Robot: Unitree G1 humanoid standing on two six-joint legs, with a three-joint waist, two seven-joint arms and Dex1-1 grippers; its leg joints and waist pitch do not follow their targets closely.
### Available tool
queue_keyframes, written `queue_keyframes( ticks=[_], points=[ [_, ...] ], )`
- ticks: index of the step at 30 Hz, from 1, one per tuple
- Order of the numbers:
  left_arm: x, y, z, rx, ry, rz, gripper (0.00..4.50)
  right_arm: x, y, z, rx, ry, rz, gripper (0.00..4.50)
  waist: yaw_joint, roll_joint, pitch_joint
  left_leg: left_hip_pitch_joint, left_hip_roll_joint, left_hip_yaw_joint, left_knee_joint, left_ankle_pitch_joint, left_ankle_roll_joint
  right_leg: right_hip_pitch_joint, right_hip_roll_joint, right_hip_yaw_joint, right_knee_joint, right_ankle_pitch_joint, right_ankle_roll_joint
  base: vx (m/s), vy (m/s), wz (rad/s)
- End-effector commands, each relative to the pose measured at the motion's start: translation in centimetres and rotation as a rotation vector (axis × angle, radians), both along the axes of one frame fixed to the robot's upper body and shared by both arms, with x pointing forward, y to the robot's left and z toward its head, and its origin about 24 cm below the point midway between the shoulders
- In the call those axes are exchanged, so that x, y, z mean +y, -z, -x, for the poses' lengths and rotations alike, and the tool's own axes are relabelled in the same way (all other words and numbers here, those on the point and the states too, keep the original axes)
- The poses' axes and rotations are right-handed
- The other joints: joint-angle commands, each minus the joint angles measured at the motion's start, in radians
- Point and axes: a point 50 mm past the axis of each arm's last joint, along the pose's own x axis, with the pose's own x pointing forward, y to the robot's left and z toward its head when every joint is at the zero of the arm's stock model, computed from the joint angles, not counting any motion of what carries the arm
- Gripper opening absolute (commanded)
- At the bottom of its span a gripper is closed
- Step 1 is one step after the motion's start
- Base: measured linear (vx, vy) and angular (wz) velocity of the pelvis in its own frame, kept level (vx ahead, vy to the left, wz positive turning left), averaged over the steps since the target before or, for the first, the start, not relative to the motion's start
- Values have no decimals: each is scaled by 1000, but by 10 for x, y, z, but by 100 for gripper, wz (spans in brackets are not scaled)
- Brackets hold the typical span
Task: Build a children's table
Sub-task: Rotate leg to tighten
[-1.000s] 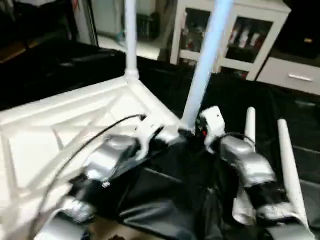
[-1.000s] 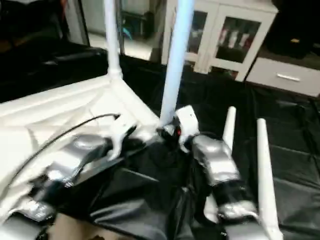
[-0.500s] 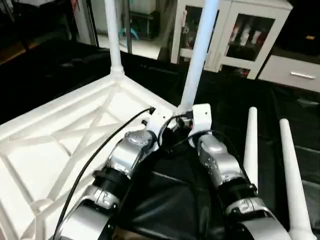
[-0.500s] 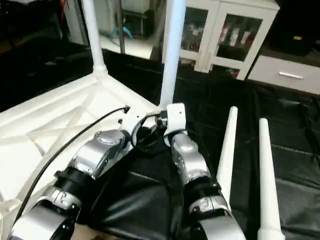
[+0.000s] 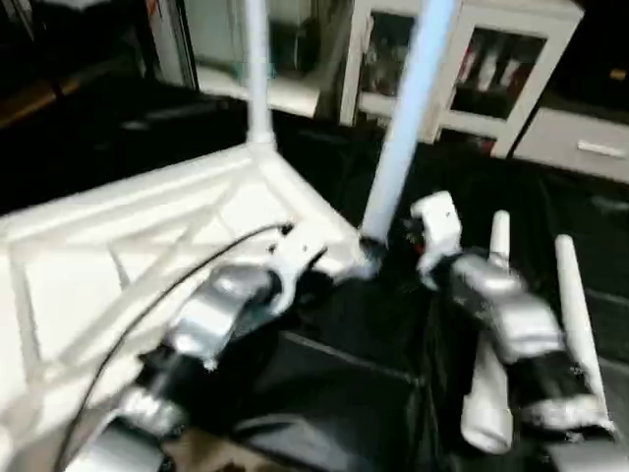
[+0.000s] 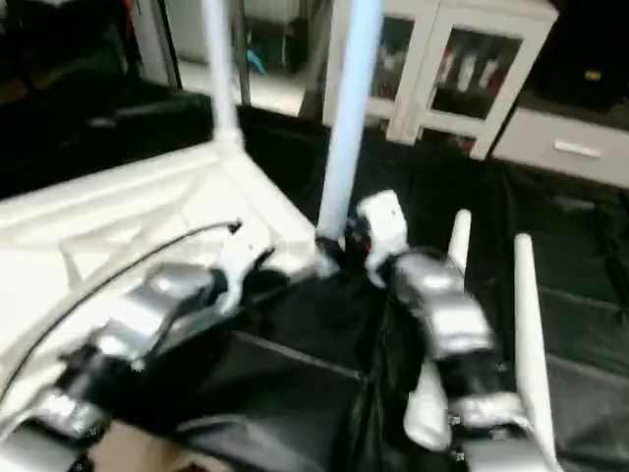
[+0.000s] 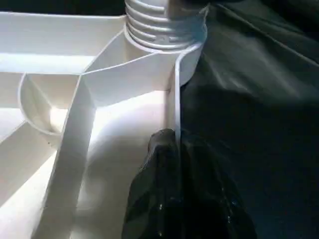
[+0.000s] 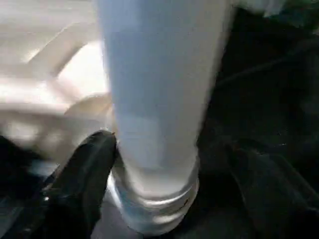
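The white table top (image 5: 147, 246) is lying underside up on a black cloth (image 5: 334, 393), its X-shaped ribs showing. Two legs are standing upright in its corner sockets: the near leg (image 5: 403, 118) and the far leg (image 5: 257, 69). Two loose legs (image 5: 575, 315) are lying on the cloth to the right of the near leg.

The left wrist view is showing what the head views are not: the left gripper (image 7: 174, 144) is pinched shut on the top's thin rim, just below the near leg's ribbed screw collar (image 7: 159, 25). In the right wrist view, the right gripper (image 8: 169, 169) is standing spread wide around the near leg's base, one black finger (image 8: 84, 169) on each side, not clamping it.

Beyond the near leg, a white glass-door cabinet (image 5: 491, 69) is standing against the room's back.
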Motion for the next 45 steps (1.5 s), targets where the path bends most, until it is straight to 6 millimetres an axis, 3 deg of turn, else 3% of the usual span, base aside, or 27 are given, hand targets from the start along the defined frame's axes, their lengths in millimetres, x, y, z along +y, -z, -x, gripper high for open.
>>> queue_keyframes(
  ticks=[1, 2, 8, 14, 24, 31, 32, 38, 45],
  points=[
    [-1, 12, 17, 99, 116, -25, 0, -4, -4, 9, 28, -137, 58, 420, -1, 2, -54, 2, 35, -6, -73, -188, 31, 53, -61, 46, -70, -168, -207, 0, 0, 0],
    [2, 10, 22, 111, 173, -26, 0, -7, -6, 13, 37, -200, 95, 428, 3, 2, -55, 4, 38, -8, -74, -193, 32, 56, -61, 45, -69, -176, -205, 0, 0, 0],
    [9, 6, 34, 148, 279, -41, 0, -7, -10, 21, 71, -331, 123, 433, -1, -1, -51, 6, 38, -8, -77, -217, 26, 49, -60, 46, -74, -240, -202, 0, 0, 0],
    [13, 3, 37, 163, 312, -57, 0, -1, -2, 30, 114, -437, 174, 433, 1, -3, -54, 4, 37, -7, -74, -181, 28, 52, -61, 47, -67, -183, -215, 0, 0, 0],
    [16, 1, 37, 166, 315, -64, 0, 6, -2, 23, 102, -427, 180, 433, -2, -2, -54, 5, 36, -8, -74, -191, 20, 51, -60, 46, -68, -204, -215, 0, 0, 0],
    [16, 1, 37, 168, 312, -62, 0, 8, -2, 22, 97, -437, 173, 375, -3, -1, -54, 5, 35, -8, -73, -190, 22, 52, -61, 46, -67, -202, -215, 0, 0, 0],
    [16, 1, 37, 169, 311, -62, 0, 7, -1, 22, 97, -437, 172, 361, -4, -6, -54, 5, 35, -7, -72, -190, 23, 52, -60, 46, -68, -204, -215, 0, 0, 0],
    [16, 2, 38, 180, 316, -57, 0, 8, 0, 23, 97, -440, 164, 309, -4, -4, -54, 5, 35, -7, -72, -185, 26, 52, -60, 46, -67, -204, -216, 0, 0, 0],
    [15, 2, 39, 189, 321, -54, 0, 8, 0, 22, 95, -444, 155, 277, -5, -5, -54, 5, 35, -7, -72, -188, 26, 52, -60, 46, -68, -218, -212, 0, 0, 0]
  ],
)
